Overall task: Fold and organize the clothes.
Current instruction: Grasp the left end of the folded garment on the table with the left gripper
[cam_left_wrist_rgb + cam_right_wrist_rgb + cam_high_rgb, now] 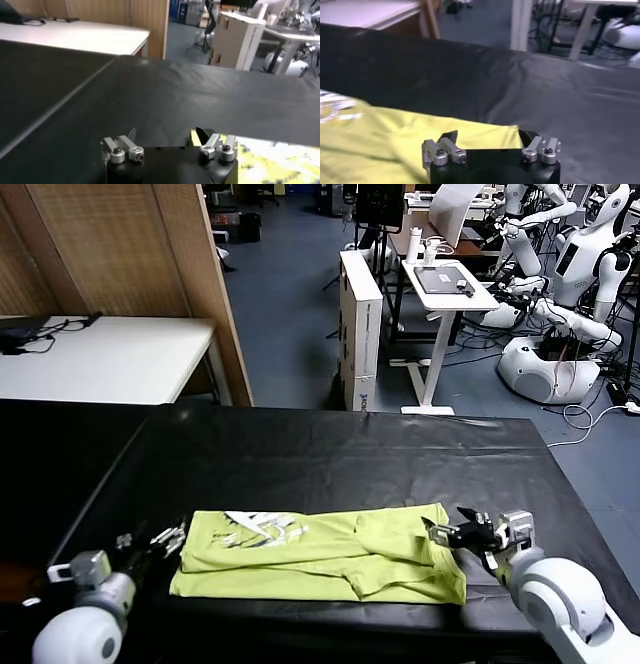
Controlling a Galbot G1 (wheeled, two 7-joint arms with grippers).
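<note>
The lime yellow-green T-shirt (320, 556) lies flat on the black table (330, 454) near its front edge. It is folded into a long band, with a small white print at its left end. My left gripper (168, 538) is open, low at the shirt's left end. In the left wrist view (166, 134) one fingertip (202, 135) sits at the shirt's edge (270, 160). My right gripper (447, 526) is open at the shirt's right end. In the right wrist view (487, 136) the shirt's corner (485, 135) lies between the two open fingers.
The black table stretches far beyond the shirt towards the back. Behind it stand a white table (100, 359), a wooden partition (190, 274), a tall cardboard box, a white desk (450, 284) and other robots (560, 334).
</note>
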